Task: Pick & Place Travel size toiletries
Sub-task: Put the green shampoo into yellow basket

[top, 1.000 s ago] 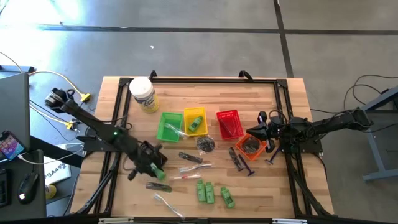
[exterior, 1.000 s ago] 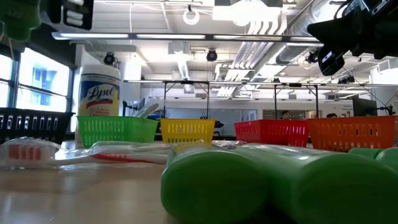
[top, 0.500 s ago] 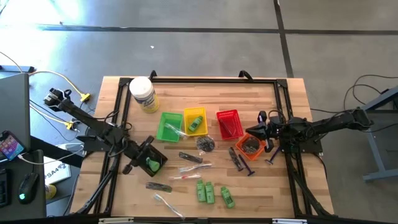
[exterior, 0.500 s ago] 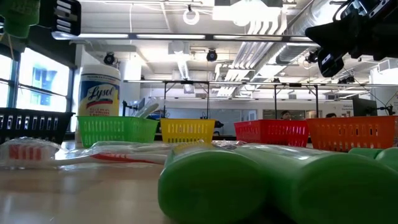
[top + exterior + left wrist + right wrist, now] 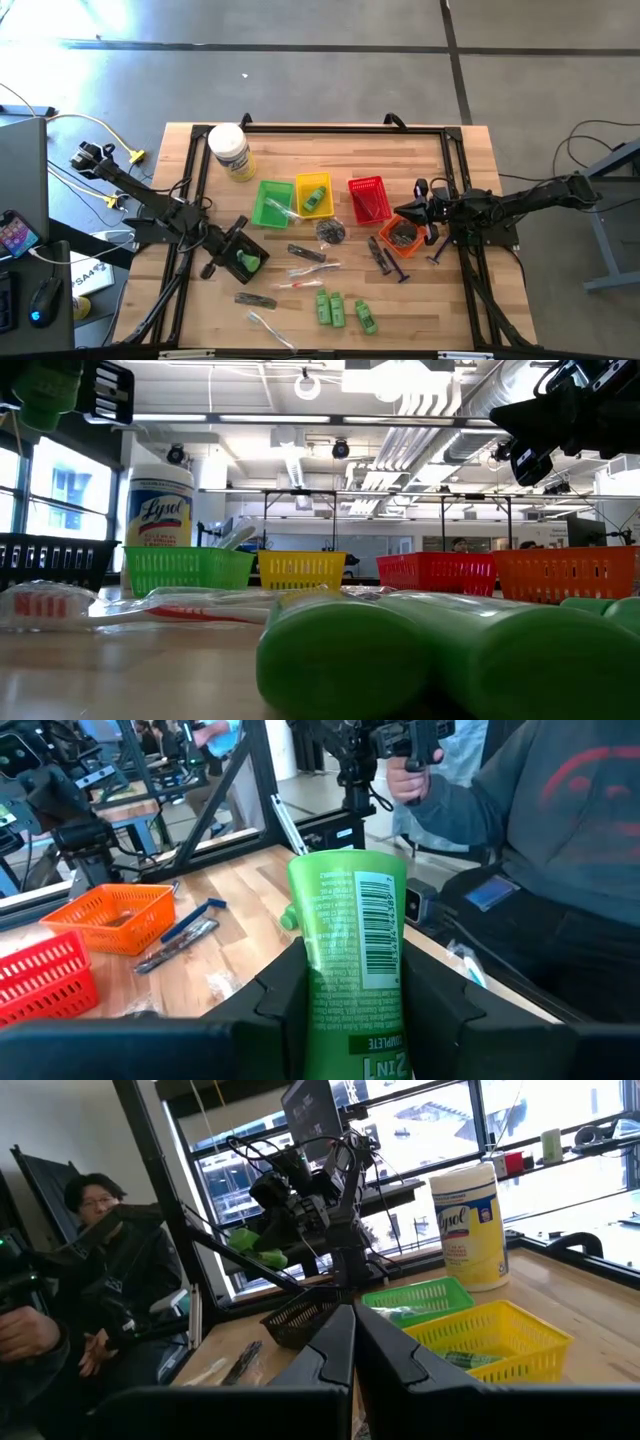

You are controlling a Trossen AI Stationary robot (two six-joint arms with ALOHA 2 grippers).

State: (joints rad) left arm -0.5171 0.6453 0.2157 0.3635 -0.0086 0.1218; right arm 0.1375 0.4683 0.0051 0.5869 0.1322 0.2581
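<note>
My left gripper [image 5: 243, 262] hovers over the table's left part, shut on a bright green tube [image 5: 348, 935]. In the right wrist view the tube [image 5: 255, 1245] hangs above a black basket [image 5: 295, 1323]. Three more green tubes [image 5: 337, 310] lie near the front edge, and another lies in the yellow basket [image 5: 313, 196]. Clear-wrapped sticks [image 5: 305, 270], black sticks [image 5: 305, 252] and razors [image 5: 385, 260] lie on the wood mid-table. My right gripper [image 5: 424, 215] waits shut beside the orange basket [image 5: 403, 233]. My left gripper pinches the green tube between its two fingers [image 5: 285, 1005], one on each flat side of the tube's printed body [image 5: 345, 1010]. The fingers point level and lie along the tube. The tube's barcode end [image 5: 345, 870] sticks out ahead of them, lifted clear of the table.
A white wipes jar [image 5: 230, 150] stands at the far left. Green [image 5: 272, 203], yellow, red [image 5: 368, 198] and orange baskets stand in a row mid-table. Dark round pieces [image 5: 330, 232] lie before them. A person [image 5: 560, 850] sits beyond the table's front side.
My left gripper has drawn back with the green tube toward the table's left and far edges, from over the front black stick to over the black basket, then kept moving slightly. The tube stays lifted clear in the hold.
</note>
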